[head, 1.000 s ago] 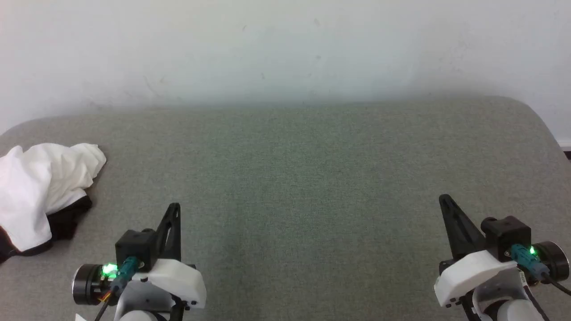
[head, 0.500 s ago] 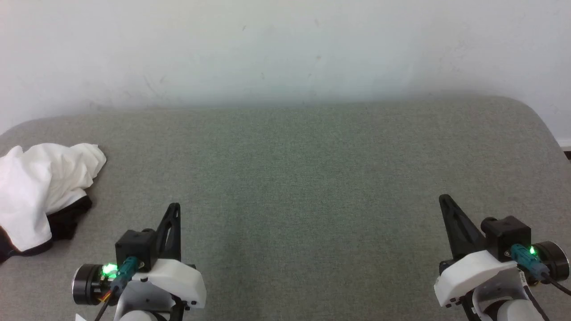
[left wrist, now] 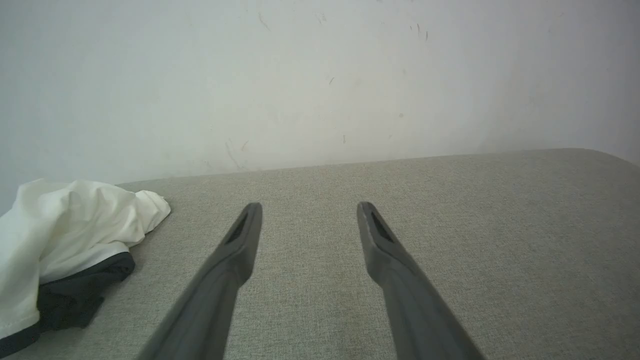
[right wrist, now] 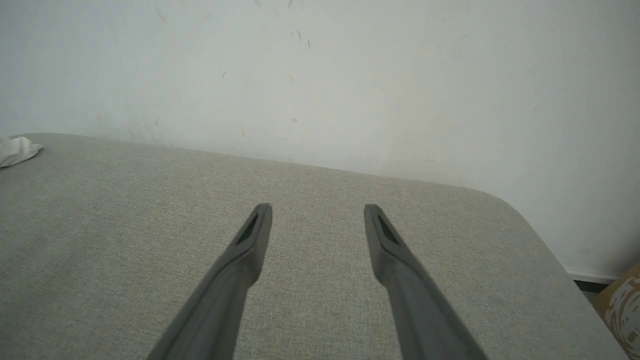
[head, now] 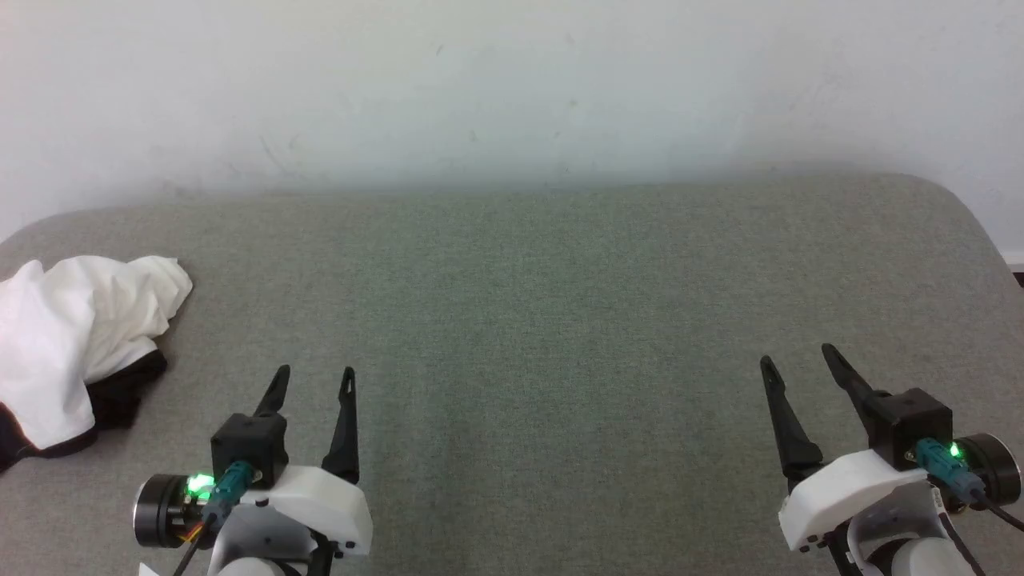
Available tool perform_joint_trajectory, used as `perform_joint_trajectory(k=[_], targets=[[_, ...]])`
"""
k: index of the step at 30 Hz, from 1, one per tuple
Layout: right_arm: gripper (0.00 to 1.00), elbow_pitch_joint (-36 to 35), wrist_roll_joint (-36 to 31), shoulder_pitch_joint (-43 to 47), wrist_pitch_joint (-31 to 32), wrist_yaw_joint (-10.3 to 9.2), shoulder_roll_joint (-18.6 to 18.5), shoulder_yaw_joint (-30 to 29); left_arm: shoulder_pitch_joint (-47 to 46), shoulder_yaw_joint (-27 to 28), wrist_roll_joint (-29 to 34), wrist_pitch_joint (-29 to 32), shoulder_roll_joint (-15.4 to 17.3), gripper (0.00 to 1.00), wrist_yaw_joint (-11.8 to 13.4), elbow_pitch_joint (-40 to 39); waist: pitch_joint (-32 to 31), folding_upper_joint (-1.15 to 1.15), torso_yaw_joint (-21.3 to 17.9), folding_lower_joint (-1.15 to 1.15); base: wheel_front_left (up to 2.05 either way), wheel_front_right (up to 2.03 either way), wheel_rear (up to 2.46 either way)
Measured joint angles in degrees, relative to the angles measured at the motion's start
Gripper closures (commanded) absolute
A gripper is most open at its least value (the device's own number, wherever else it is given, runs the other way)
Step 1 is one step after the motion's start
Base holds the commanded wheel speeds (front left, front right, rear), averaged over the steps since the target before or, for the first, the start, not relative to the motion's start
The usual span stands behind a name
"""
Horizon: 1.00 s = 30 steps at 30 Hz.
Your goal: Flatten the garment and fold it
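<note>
Left gripper (head: 314,372), lower left of the head view, and right gripper (head: 798,356), lower right, both spread wide and empty above the grey padded surface (head: 528,304); the garment (head: 72,336) lies crumpled at the far left edge, partly out of frame, well apart from both; a one-armed reach could drag it off the edge or pinch several layers; cardboard box corner (right wrist: 620,305), lower right of the right wrist view, contents hidden

One garment (head: 72,336), two grippers (head: 314,371) (head: 797,355), one grey padded surface (head: 520,320).
</note>
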Motion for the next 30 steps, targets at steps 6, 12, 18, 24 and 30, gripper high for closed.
perform_joint_trajectory(k=[6, 12, 18, 24, 30], targets=[[0.0, 0.2, 0.1, 0.0, -0.5, 0.0, 0.0, 0.0, 0.0, -0.4, -0.1, -0.7, 0.0, 0.0, 0.5, 0.5, 0.0, 0.0, 0.8, 0.0, 0.0, 0.0, 0.0], [0.0, 0.3, 0.4, 0.0, -1.0, 0.0, 0.0, 0.0, -0.1, -0.9, -0.5, -1.5, 0.0, 0.0, 1.0, 1.0, 0.0, 0.0, 2.2, 0.0, 0.0, 0.0, 0.0], [0.0, 0.4, 0.6, 0.0, -1.5, 0.0, 0.0, 0.1, -0.1, -1.1, -1.1, -2.0, 0.0, 0.0, 1.7, 1.4, 0.0, 0.0, 4.1, 0.0, 0.0, 0.0, 0.0], [0.0, 0.6, 0.8, 0.0, -2.0, 0.0, 0.0, 0.4, -0.1, -1.2, -1.6, -2.9, 0.0, 0.0, 2.5, 1.7, 0.0, 0.0, 6.4, 0.0, 0.0, 0.0, 0.0], [0.0, 1.0, 0.8, -0.1, -2.7, 0.0, 0.0, 0.5, -0.1, -1.4, -1.8, -3.5, 0.1, 0.0, 3.0, 2.0, 0.1, 0.0, 8.9, 0.0, 0.0, 0.0, 0.0]])
